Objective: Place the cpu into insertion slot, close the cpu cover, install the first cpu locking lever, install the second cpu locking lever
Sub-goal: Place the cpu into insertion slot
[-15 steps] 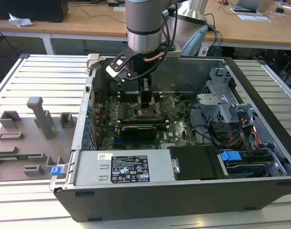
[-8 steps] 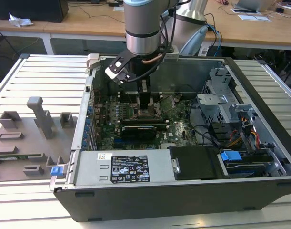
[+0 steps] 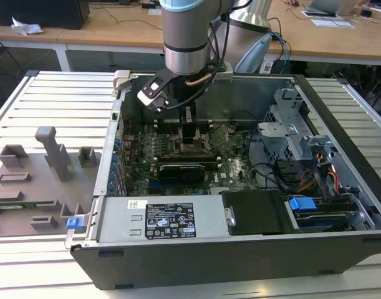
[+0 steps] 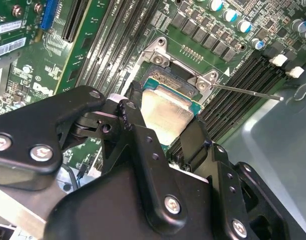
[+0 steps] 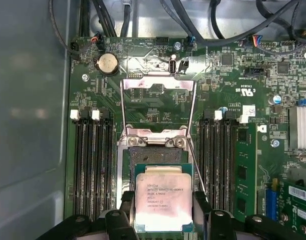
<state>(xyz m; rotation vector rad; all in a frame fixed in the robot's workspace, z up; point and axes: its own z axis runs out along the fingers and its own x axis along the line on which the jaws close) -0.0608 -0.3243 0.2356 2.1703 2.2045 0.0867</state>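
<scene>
The cpu [image 5: 164, 200], a flat square chip with a silvery top, sits between the two black fingers [image 5: 126, 206] of my gripper [image 5: 164, 207], which is shut on it. In the second wrist view the cpu [image 4: 165, 115] hangs in my gripper [image 4: 165, 125] just over the insertion slot [image 5: 155, 154]. I cannot tell whether the chip touches the slot. The cpu cover [image 5: 142, 85] is swung open to the right of the slot. A thin wire locking lever [image 4: 243, 91] stands loose beside the slot. In the exterior view my gripper [image 3: 189, 140] reaches down into the open computer case [image 3: 340, 243].
Long black memory slots [image 5: 92, 165] flank the socket on both sides. A black card [image 3: 184, 169] lies in front of the socket, with a power supply [image 3: 159, 221] nearer. A drive cage [image 3: 296, 124] and cables are on the exterior view's right, a grey fixture [image 3: 34, 180] on its left.
</scene>
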